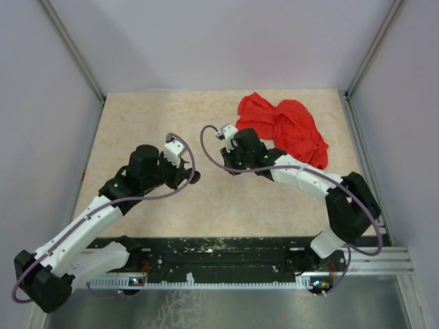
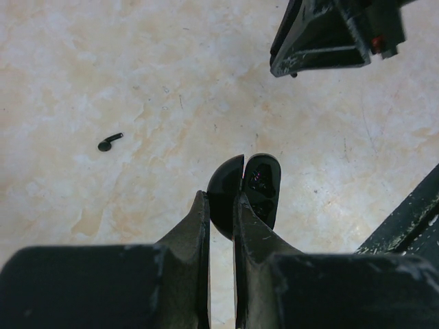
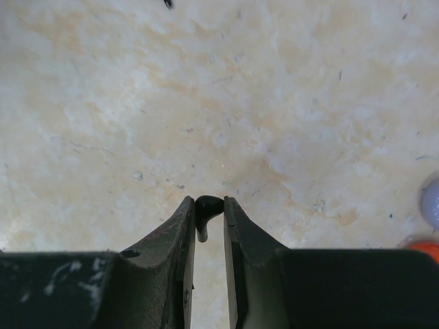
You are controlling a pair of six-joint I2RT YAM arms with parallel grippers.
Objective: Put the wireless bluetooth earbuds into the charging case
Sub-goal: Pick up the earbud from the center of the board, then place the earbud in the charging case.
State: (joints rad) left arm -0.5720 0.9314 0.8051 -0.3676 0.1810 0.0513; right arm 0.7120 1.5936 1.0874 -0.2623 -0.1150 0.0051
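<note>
Presently 1 earbud (image 3: 208, 204) sits pinched in right tool (image 3: 207, 210).

An earbud (image 2: 110, 142) lies on the table (image 2: 171, 55), left of the charging case (image 2: 262, 179). A cloth (image 1: 285, 130) sits upper right in the top view.

case (image 2: 255, 185) open, earbud (image 2: 110, 142) lying well apart

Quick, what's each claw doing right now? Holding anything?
Left gripper: closed, holding the charging case.
Right gripper: closed, pinching one earbud.
</note>
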